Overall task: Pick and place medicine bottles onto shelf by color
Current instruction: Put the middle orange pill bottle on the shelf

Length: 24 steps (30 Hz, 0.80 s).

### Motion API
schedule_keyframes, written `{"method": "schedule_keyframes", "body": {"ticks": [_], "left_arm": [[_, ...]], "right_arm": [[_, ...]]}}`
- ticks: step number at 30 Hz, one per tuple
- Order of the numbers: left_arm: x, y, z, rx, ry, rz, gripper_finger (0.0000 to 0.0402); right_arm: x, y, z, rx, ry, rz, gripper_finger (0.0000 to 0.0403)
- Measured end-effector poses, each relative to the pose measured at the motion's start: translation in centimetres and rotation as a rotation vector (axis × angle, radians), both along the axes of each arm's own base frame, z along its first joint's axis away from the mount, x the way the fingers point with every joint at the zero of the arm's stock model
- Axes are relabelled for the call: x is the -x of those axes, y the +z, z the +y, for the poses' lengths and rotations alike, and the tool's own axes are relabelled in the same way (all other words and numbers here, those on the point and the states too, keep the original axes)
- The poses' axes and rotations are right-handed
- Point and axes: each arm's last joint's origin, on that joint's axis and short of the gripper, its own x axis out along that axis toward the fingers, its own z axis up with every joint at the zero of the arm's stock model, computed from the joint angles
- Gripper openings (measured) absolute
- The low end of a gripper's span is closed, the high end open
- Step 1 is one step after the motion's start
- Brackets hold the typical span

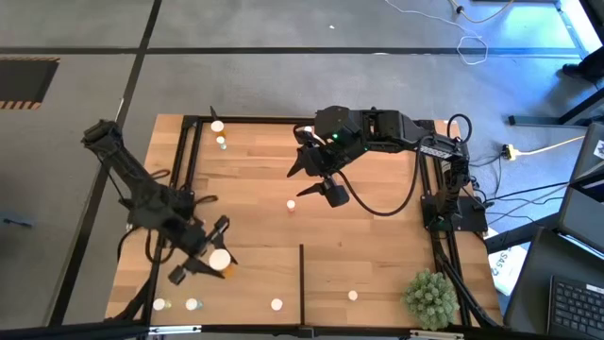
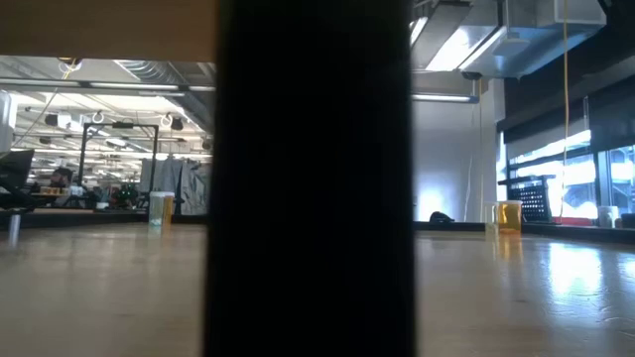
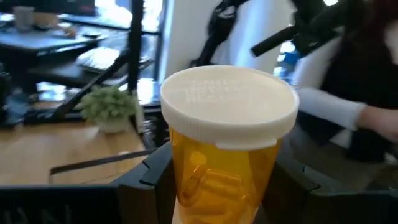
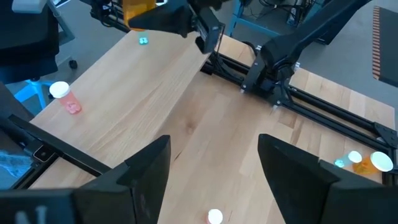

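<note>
High view looks straight down on the whole table (image 1: 255, 179). Low view sits at table level, its middle blocked by the near dark divider (image 2: 313, 178). Left wrist view is filled by an orange bottle (image 3: 227, 146). Right wrist view looks across the table, sharing that bottle (image 4: 140, 14).

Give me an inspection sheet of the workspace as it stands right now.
Surface: planked wooden table, shelf with dark divider.
Job's things: small bottles scattered; orange bottle held.
Clutter: green plant ball.
Grippers: left gripper shut on the orange bottle over the shelf; right gripper open, above mid-table.
Cables: black cable looping from the right arm; yellow cable on the floor.
Surroundings: laptop at right.
</note>
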Motion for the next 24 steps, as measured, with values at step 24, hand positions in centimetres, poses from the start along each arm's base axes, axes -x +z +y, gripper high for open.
{"method": "schedule_keyframes", "body": {"ticks": [24], "left_arm": [[-2.8, -4.3, 3.9, -0.098, -0.332, -0.069, 0.0167]], "right_arm": [[-0.1, 0.1, 0.0, 0.000, 0.000, -0.014, 0.0245]]}}
